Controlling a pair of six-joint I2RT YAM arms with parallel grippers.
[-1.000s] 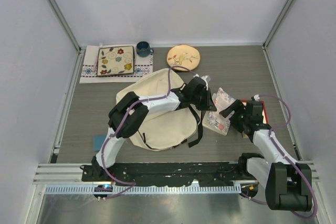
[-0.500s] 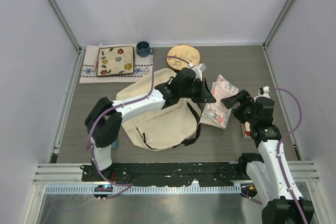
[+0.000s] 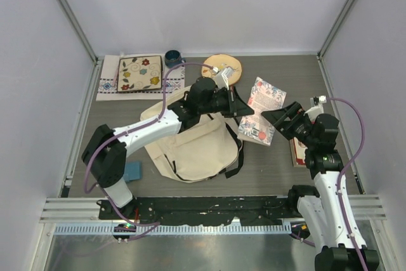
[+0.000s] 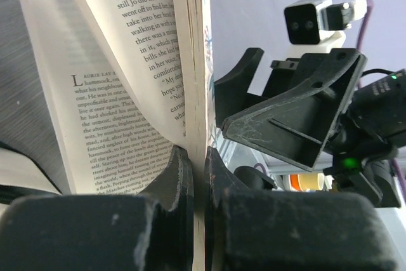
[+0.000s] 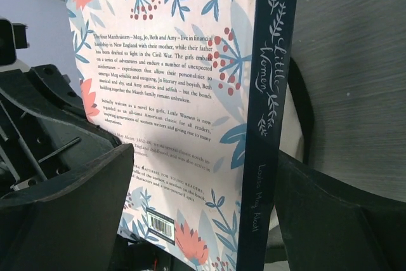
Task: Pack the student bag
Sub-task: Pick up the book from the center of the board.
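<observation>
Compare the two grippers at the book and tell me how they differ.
The left gripper is shut, pinching a thin part of the book while loose pages fan out. The right gripper is open, its fingers spread to either side of the spine. The left gripper reaches the book from over the student bag, and the right gripper comes from the opposite side. Both are at the same book.
</observation>
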